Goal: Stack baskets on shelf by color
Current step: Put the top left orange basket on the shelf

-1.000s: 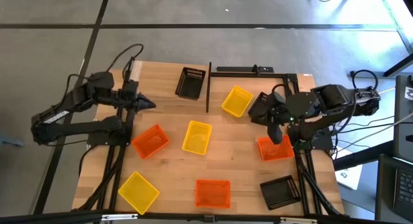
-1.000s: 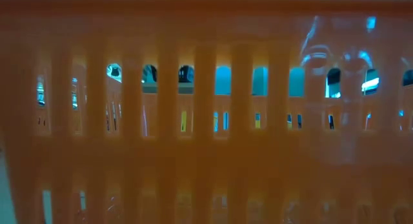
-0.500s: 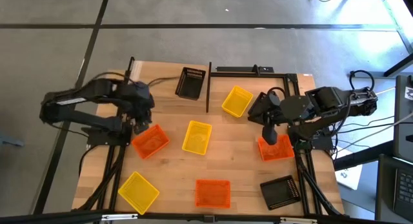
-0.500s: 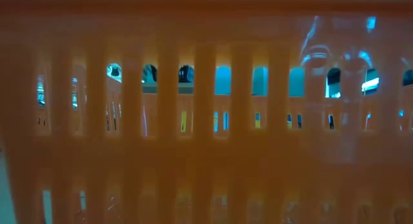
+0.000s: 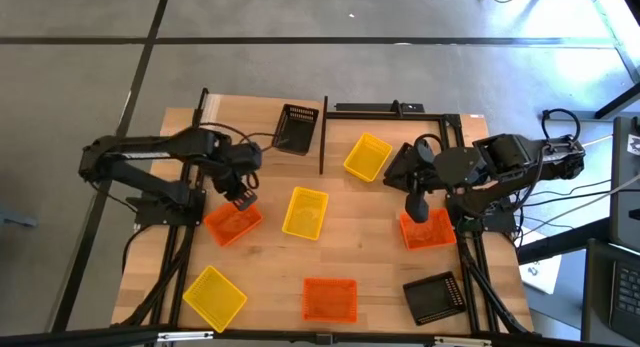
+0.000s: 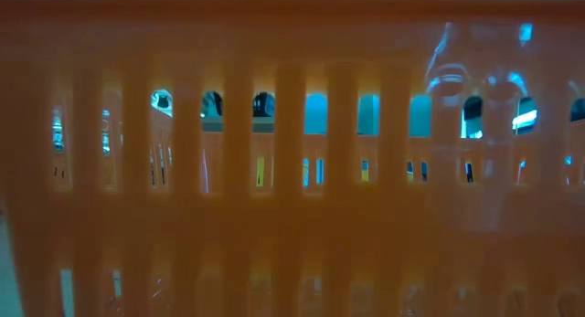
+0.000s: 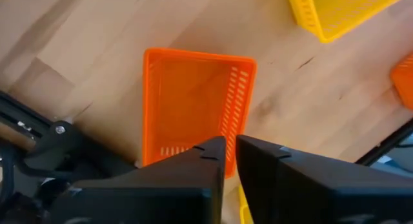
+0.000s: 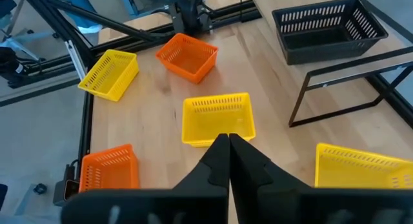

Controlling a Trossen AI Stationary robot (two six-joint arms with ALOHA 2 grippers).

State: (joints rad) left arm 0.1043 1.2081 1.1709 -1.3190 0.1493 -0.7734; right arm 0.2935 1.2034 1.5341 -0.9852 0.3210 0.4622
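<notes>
Baskets lie scattered on the wood table: three orange [image 5: 230,225] [image 5: 430,234] [image 5: 330,299], three yellow [image 5: 367,156] [image 5: 306,212] [image 5: 214,296], two black [image 5: 296,128] [image 5: 435,297]. The shelf [image 5: 395,110] of thin black bars stands at the far edge. My left gripper [image 5: 243,199] points down over the left orange basket [image 7: 193,101], its fingers [image 7: 230,150] a narrow gap apart, touching nothing. My right gripper [image 5: 420,212] hangs shut [image 8: 228,141] high over bare wood between the far yellow and right orange baskets.
The near orange basket's slotted wall [image 6: 292,171] fills the low view and hides the table behind it. A black shelf post [image 5: 323,137] stands between the far black basket and the far yellow one. Bare wood lies between the baskets in the table's middle.
My left arm has brought its gripper lower and toward the near edge. Its gripper has tipped from about level to pointing down and has come over the left orange basket. No basket has moved.
</notes>
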